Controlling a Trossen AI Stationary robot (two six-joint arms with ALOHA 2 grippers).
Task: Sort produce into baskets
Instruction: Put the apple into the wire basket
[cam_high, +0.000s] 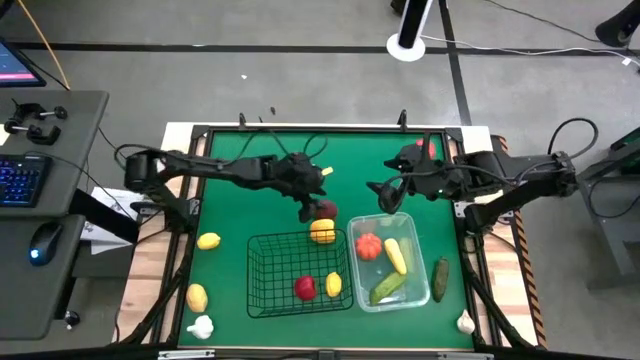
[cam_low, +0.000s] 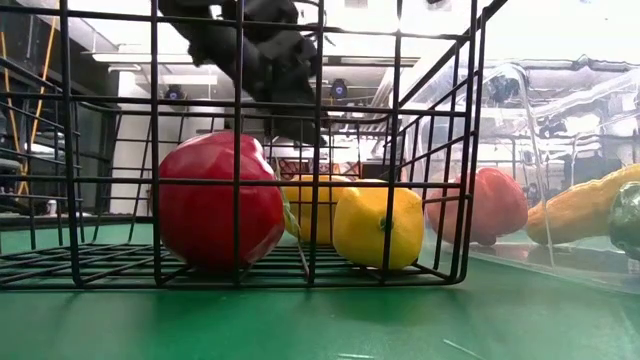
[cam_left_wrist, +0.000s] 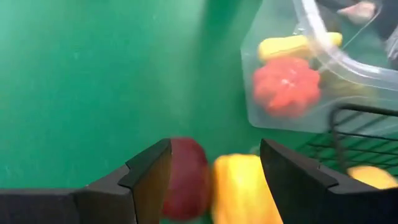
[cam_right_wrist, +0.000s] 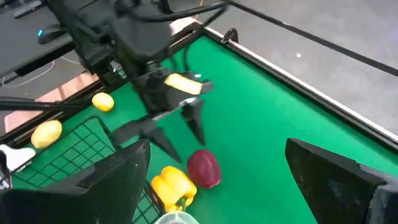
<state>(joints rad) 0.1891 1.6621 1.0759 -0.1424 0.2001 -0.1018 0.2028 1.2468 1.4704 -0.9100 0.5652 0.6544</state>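
Hovering released over a dark red apple (cam_high: 326, 210) and yellow pepper (cam_high: 322, 231) at the wire basket's (cam_high: 262, 290) far rim, the left hand (cam_high: 311, 211) has bare green counter (cam_high: 250, 160) behind it. The right hand (cam_high: 385, 196), spread, hangs by the tub's (cam_high: 412, 300) far corner. Basket: one apple (cam_high: 305, 288), one lemon (cam_high: 333, 284).

Wire basket (cam_high: 290, 270) left of tub (cam_high: 417, 297); both hold produce.

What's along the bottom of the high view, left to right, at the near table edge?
White garlic → black wire basket → clear tub → dark green cucumber → second garlic.
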